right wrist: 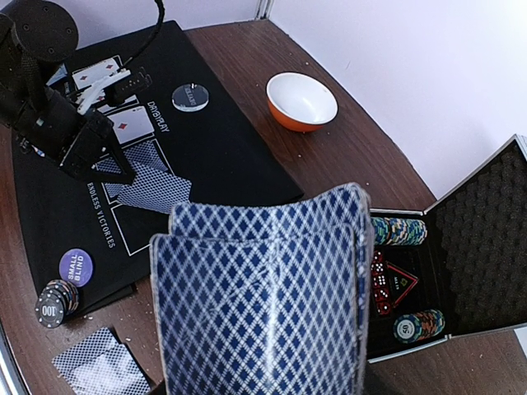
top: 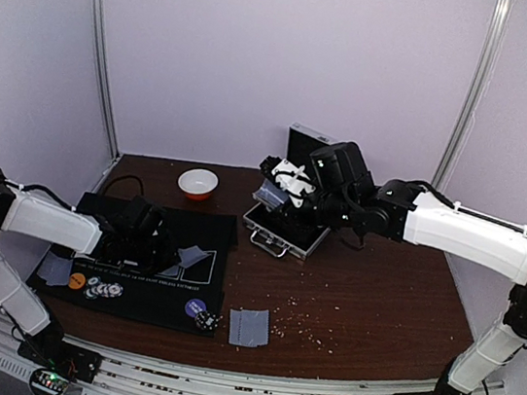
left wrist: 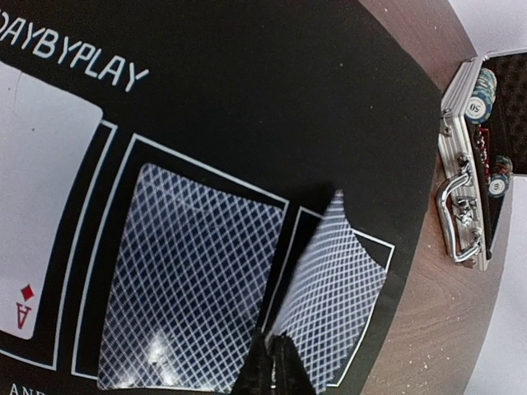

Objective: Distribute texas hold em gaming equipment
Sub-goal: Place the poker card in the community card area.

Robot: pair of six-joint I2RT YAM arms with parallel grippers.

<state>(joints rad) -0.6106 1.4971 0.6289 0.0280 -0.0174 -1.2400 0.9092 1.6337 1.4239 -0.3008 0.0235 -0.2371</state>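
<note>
Brown desk [top: 376,302], pale walls enclosing it. Black mat [left wrist: 272,99] is showing "DAYBYPLAY" and "ENDLESS VICTORIES"; purple disc [right wrist: 76,267] "SMALL BLIND"; chip stack [right wrist: 51,309] "100". Left hand [left wrist: 272,369] is pinching a tilted card [left wrist: 329,280] over the mat. Right hand [top: 281,188] is clamping the deck [right wrist: 263,304] near the open case [top: 283,235].

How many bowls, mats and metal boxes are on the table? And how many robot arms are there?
White bowl: 1
Black mat: 1
Metal case: 1
Robot arms: 2, the left arm and the right arm
Total: 5
</note>
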